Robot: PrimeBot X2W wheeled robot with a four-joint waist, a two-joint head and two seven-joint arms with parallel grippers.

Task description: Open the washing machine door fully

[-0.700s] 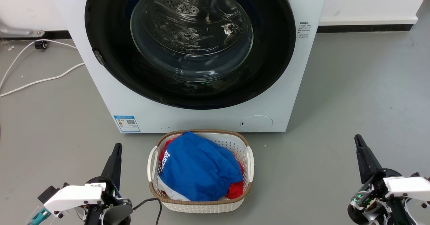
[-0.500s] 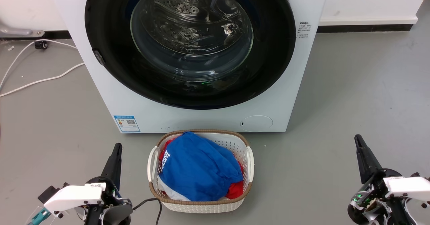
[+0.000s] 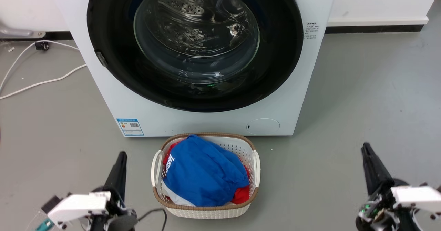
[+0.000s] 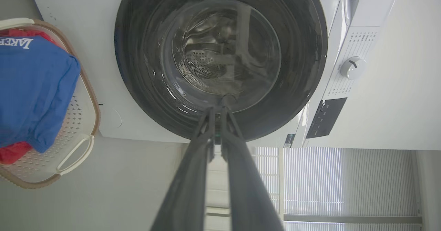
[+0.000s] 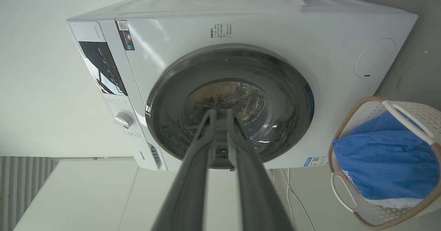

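Note:
The washing machine door (image 3: 113, 51), a glossy black disc with a bulging glass centre, lies shut flat against the white machine front (image 3: 193, 122). A small latch notch (image 3: 100, 58) sits on its left rim. My left gripper (image 3: 121, 155) hovers low at the lower left, fingers together and holding nothing, well short of the door. My right gripper (image 3: 365, 147) stands the same way at the lower right. Along the left wrist view, the left gripper (image 4: 217, 110) points at the door (image 4: 144, 51). From the right wrist, the right gripper (image 5: 220, 111) points at the door (image 5: 286, 120).
A white laundry basket (image 3: 255, 162) with a brown rim stands on the grey floor right before the machine, between my grippers, heaped with blue cloth (image 3: 203, 172) and red cloth. White cables (image 3: 41, 82) trail across the floor at the left. Bare floor stretches to the right.
Both grippers have sunk a little toward the bottom of the head view. The door and the basket have not moved.

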